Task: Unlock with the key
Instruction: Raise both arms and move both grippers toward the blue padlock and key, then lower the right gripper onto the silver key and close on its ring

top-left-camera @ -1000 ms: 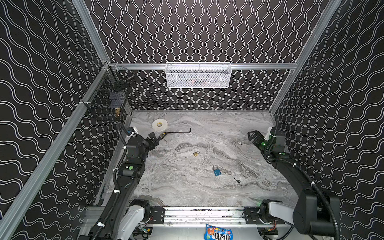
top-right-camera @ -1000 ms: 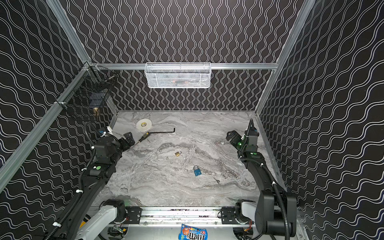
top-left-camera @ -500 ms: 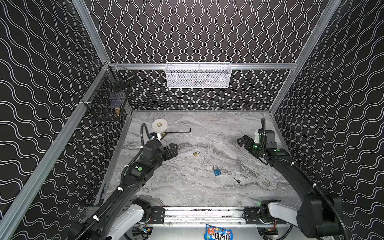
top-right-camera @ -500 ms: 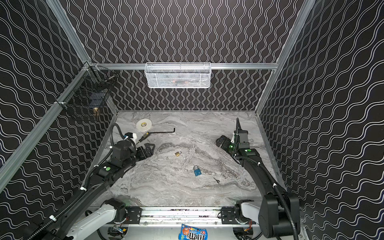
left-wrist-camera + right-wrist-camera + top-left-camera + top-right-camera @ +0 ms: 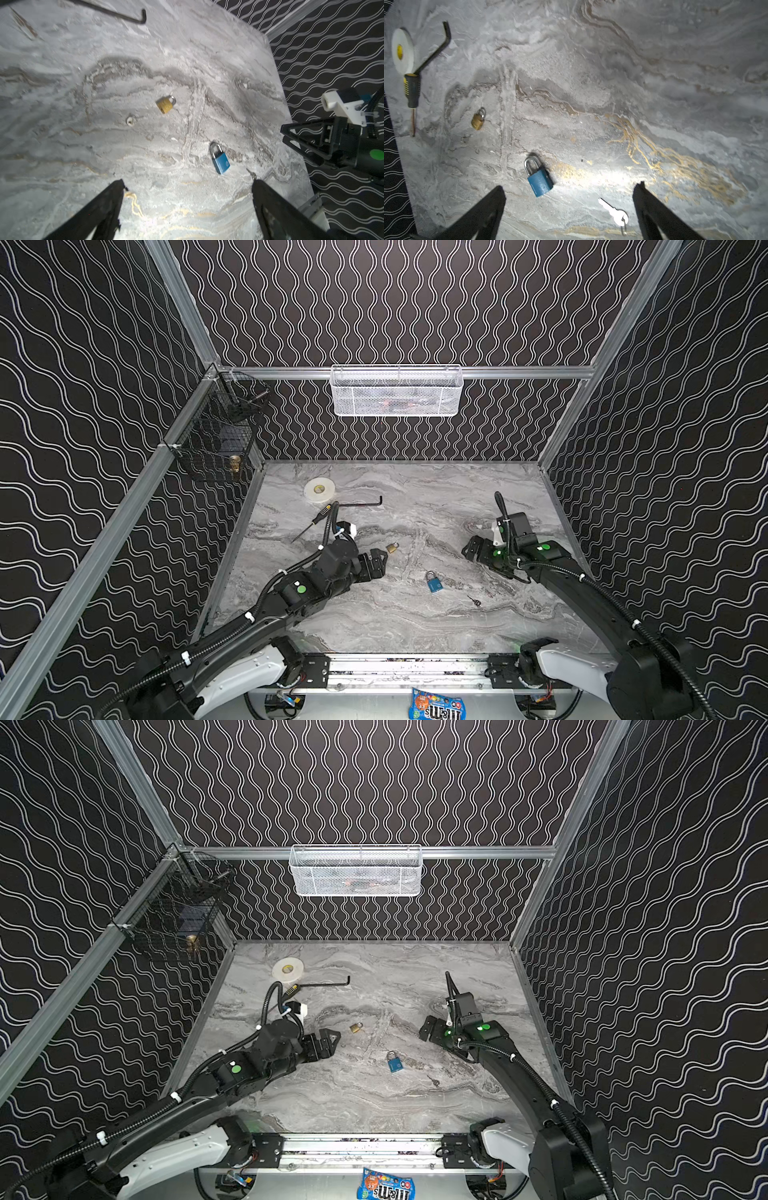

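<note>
Though off the table (image 5: 415,622), m&m's bag (image 5: 434,705)

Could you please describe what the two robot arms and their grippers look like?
Both the left arm and right arm are black with white housings at the base. Each carries a round green dot, and black ribbed cable hoses run along them, fastened with white ties. Their fingers are black wedges; a white bracket sits at each wrist.
</note>
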